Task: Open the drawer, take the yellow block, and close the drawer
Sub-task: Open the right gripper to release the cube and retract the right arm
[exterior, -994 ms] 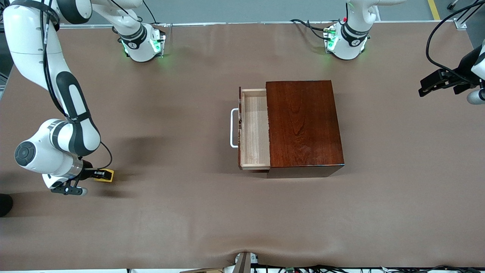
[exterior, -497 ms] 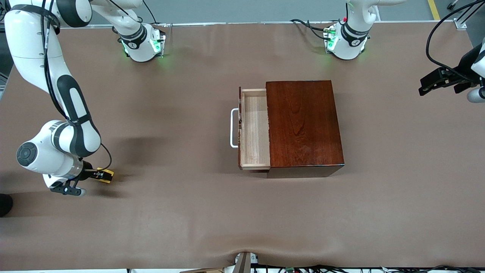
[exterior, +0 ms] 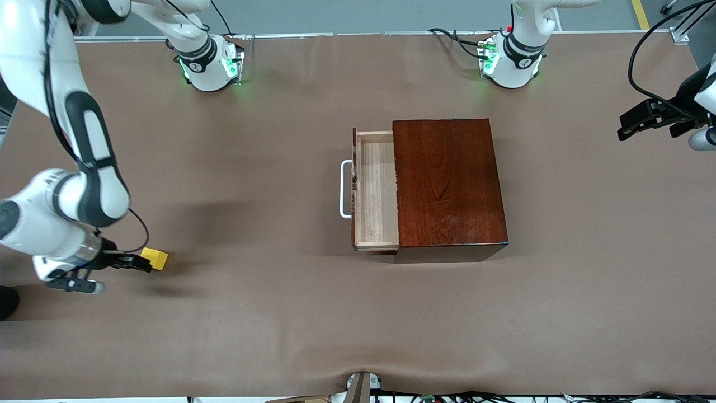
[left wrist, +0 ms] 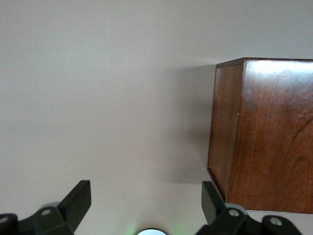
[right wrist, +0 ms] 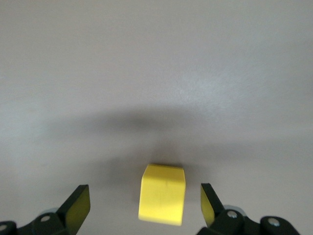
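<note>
The right hand (exterior: 144,263) is low over the counter (exterior: 279,313) toward the right arm's end, with its fingers spread wide and holding nothing. The yellow block (exterior: 155,258) lies on the counter just beside the fingertips, well apart from the box; in the right wrist view the block (right wrist: 163,200) sits between the two open fingers without touching them.

The block looks small, stiff and light, with flat plain sides, so I judge that a grip on two opposite faces is enough. It may be a little slippery, but it does not seem fragile.

In the middle of the counter stands the dark wooden box (exterior: 447,182). Its drawer (exterior: 376,190) is pulled out toward the right arm's end, and the white handle (exterior: 345,188) is on its front. The pale inside of the drawer seems empty, although the part under the box top is hidden. The drawer is not closed yet, and the handle is the natural place to push or take hold.

The left hand (exterior: 643,120) waits in the air at the left arm's end of the counter, its fingers open (left wrist: 142,208) and empty.
</note>
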{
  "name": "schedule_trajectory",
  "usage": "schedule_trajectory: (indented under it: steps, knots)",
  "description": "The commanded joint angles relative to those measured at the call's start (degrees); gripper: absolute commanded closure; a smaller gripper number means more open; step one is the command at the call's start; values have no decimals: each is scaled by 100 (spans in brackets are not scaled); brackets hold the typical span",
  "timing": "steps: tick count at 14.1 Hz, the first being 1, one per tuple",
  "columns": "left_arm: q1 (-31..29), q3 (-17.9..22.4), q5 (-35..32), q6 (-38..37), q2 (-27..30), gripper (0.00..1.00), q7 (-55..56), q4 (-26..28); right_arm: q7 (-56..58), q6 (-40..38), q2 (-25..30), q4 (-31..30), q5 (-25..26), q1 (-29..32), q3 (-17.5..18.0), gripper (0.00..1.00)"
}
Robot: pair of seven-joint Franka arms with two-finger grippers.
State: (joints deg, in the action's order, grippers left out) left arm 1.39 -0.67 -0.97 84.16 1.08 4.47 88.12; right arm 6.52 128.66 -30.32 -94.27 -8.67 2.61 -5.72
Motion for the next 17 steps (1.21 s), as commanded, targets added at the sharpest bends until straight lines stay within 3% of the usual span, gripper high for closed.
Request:
schedule_trajectory:
  steps: [1, 8, 11, 14, 17]
  knots:
    - [-60, -38, -96, -111, 77, 0, -113, -32, -89, -840, 990, -179, 392, -6, 44, 0]
    - [-7, -135, -360, -93, 33, 0, -69, -164, -89, -2949, 2459, 85, 630, -129, 79, 0]
    - [-24, -135, -378, -102, 24, 0, -95, -251, -168, -3478, 3118, 32, 788, -365, 88, 0]
    - [-59, -135, -343, -102, 15, 0, -122, -269, -739, -3927, 3409, 32, 797, -367, 368, 0]
    - [-59, -135, -351, -120, 15, 0, -113, -269, -643, -4059, 3489, 49, 806, -375, 168, 0]
